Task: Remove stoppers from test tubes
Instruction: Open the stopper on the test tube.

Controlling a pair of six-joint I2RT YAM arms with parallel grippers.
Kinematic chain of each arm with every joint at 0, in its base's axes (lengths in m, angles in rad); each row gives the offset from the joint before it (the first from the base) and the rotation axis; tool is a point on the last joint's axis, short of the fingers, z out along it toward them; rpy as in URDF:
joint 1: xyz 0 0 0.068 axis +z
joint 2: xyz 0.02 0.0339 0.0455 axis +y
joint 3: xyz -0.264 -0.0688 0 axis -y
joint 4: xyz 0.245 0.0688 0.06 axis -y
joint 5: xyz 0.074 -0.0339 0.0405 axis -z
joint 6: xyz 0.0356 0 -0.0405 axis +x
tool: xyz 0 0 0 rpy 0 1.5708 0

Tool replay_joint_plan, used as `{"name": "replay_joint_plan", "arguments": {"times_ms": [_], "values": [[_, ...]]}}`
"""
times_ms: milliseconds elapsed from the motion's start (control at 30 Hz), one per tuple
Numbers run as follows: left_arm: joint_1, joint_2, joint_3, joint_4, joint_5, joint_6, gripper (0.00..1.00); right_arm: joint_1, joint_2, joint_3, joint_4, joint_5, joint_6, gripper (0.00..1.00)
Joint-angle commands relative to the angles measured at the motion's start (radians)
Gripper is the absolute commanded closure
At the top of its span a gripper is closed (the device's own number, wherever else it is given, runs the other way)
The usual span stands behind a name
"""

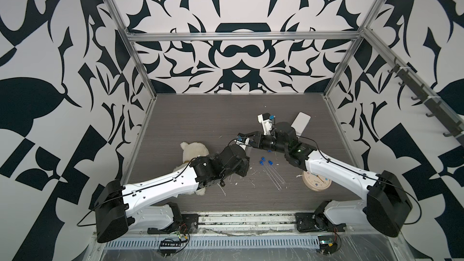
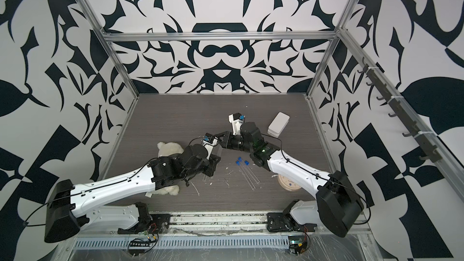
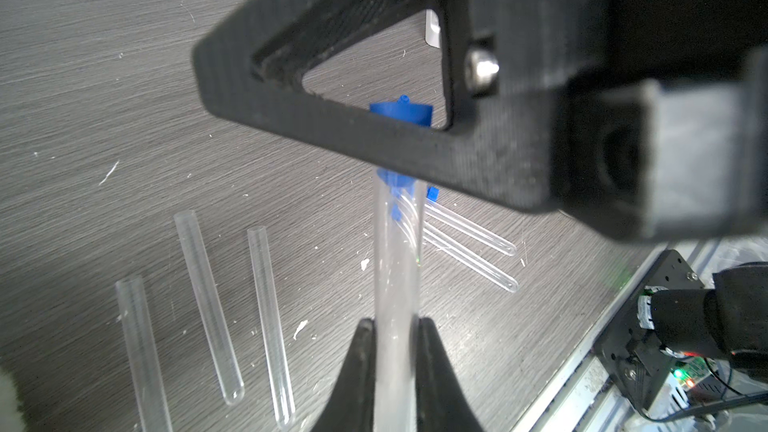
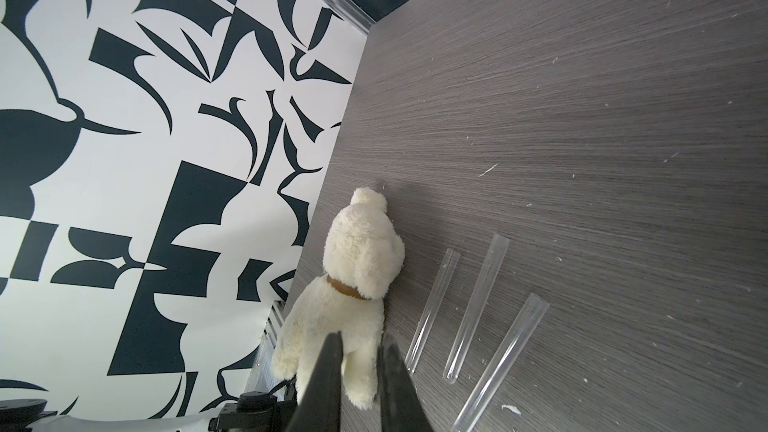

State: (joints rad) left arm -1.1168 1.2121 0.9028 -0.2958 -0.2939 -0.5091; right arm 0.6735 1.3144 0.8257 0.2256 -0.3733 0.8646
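Left end effector: clenched on test tube, blue stopper at its end. Right end effector: alongside stopper; whether it grasps cannot be told. Counter: three uncapped tubes.

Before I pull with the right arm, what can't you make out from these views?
Whether the right gripper grips the stopper: in the left wrist view its finger covers the contact; the right wrist view shows no stopper.
Closed end of the held tube: behind the left gripper and past the left wrist view's edge.
The three open tubes: in both top views, mostly under the left arm.
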Motion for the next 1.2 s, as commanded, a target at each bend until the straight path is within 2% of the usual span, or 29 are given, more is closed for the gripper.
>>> {"name": "replay_joint_plan", "arguments": {"times_ms": [0,267,567,867,1167], "values": [[0.000,-0.007,-0.009,-0.029,0.006,-0.006,0.89,-0.005,-0.023,0.039,-0.010,0.038,-0.049,0.95],[0.000,-0.031,-0.014,-0.077,0.020,-0.026,0.89,-0.005,-0.035,0.054,-0.097,0.141,-0.152,0.96],[-0.001,-0.049,-0.030,-0.075,0.007,-0.032,0.89,-0.005,-0.046,0.052,-0.090,0.157,-0.149,0.98],[0.000,-0.051,-0.065,-0.060,-0.016,-0.029,0.89,-0.058,-0.060,0.014,0.018,0.031,-0.015,1.00],[0.000,-0.042,-0.065,-0.051,-0.020,-0.024,0.89,-0.069,-0.029,-0.015,0.107,-0.037,0.068,1.00]]}}
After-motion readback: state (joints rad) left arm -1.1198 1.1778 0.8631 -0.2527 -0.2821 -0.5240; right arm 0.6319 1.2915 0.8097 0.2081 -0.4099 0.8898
